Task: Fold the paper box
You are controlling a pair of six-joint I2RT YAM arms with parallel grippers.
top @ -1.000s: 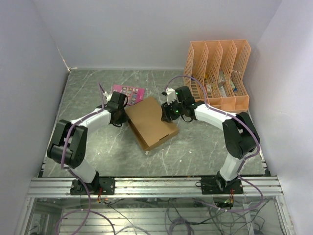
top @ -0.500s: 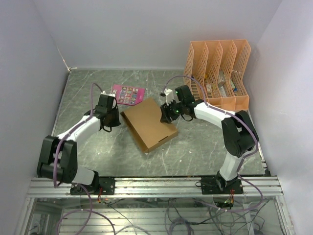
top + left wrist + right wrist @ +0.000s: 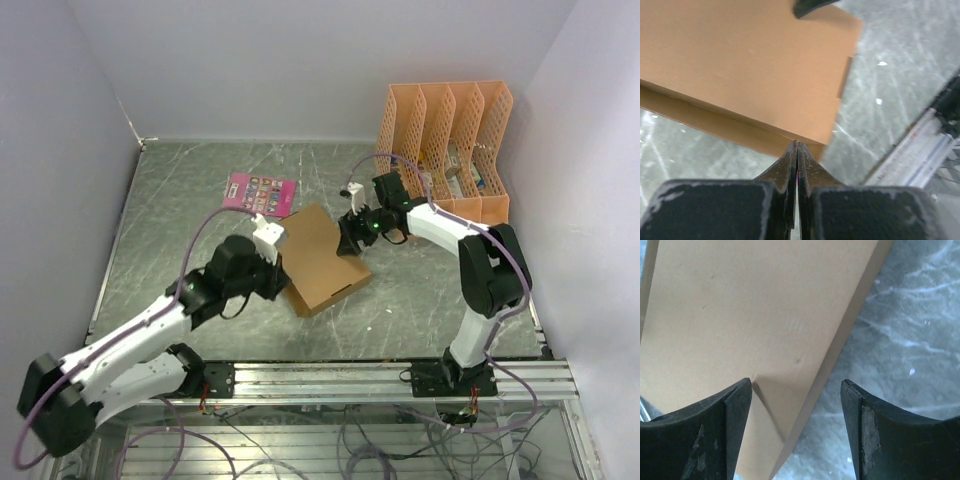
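I see the brown cardboard box [image 3: 322,258] lying folded into a shallow closed shape near the middle of the grey marbled worktop [image 3: 170,210], turned at an angle so one corner points toward the back wall. It sits between my two arms. The left fingers [image 3: 788,165] are pressed together with no gap. Their tips point at the box's low side wall close to a corner, but I cannot tell whether they touch the cardboard. The right fingers [image 3: 735,410] stand wide apart above the far right side of the box. The box's long edge and its top panel run between them, and they grip nothing. One finger is very close to the top panel, though I cannot make out contact. A small pink printed card [image 3: 260,192] lies flat near the box's far left side, apart from it. An orange lattice file organizer [image 3: 445,150] stands in the far right corner, well apart from the box.
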